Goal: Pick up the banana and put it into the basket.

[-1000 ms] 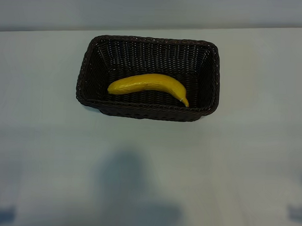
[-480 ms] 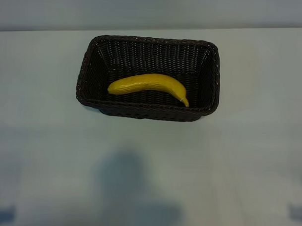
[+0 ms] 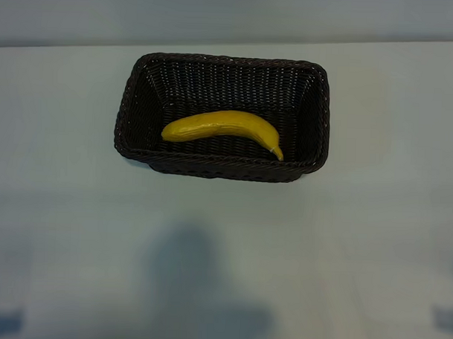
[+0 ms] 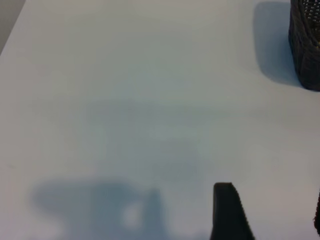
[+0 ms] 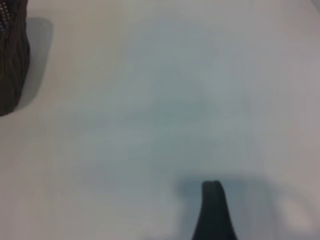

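The yellow banana (image 3: 224, 127) lies inside the dark brown woven basket (image 3: 139, 99), along its front half, its dark tip toward the right. No gripper is near it. In the left wrist view my left gripper (image 4: 271, 194) hangs open over bare table, one finger (image 4: 227, 212) in full view and the other only at the picture's edge; a corner of the basket (image 4: 306, 45) shows farther off. Of my right gripper only one dark finger (image 5: 214, 212) shows, with nothing against it, and the basket (image 5: 11, 60) is well away from it.
The basket stands at the back middle of a pale table (image 3: 224, 236). A soft shadow (image 3: 196, 287) falls on the table's front part. The table's far edge runs just behind the basket.
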`<state>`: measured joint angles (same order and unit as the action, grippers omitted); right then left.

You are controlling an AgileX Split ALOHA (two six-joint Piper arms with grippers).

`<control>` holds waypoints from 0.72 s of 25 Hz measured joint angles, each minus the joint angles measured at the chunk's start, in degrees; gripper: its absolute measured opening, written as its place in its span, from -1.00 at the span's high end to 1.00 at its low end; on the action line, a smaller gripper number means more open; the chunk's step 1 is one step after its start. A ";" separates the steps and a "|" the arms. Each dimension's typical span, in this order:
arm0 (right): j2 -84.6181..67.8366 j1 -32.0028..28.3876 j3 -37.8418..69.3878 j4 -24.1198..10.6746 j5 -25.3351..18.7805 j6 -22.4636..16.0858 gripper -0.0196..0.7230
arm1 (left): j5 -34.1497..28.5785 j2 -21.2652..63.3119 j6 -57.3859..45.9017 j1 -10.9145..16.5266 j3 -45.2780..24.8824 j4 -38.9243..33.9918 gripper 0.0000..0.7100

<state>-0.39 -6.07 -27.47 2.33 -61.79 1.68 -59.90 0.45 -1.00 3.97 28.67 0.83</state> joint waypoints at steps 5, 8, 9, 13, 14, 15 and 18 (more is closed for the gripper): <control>0.00 -0.54 0.00 0.00 0.00 0.00 -0.45 | 0.00 0.00 0.00 0.00 0.00 0.00 -0.26; 0.00 -2.37 0.00 0.00 0.00 0.00 -0.45 | 0.00 0.00 0.00 0.00 0.00 0.00 -0.26; 0.00 -3.17 0.00 0.00 0.00 0.00 -0.45 | 0.00 0.00 0.00 0.00 0.00 0.00 -0.26; 0.00 -3.98 0.00 0.00 0.00 -0.21 -0.45 | 0.00 0.00 0.05 0.00 0.00 0.00 -0.26; 0.00 -3.98 0.00 0.00 0.00 -0.21 -0.45 | 0.00 0.00 0.05 0.00 0.00 0.00 -0.26; 0.00 -3.98 0.00 0.00 0.00 -0.21 -0.45 | 0.00 0.00 0.05 0.00 0.00 0.00 -0.26; 0.00 -3.98 0.00 0.00 0.00 -0.21 -0.45 | 0.00 0.00 0.11 0.00 0.00 0.00 -0.26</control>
<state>-0.39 -10.05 -27.47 2.33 -61.79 1.47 -59.90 0.45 -0.88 3.97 28.67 0.83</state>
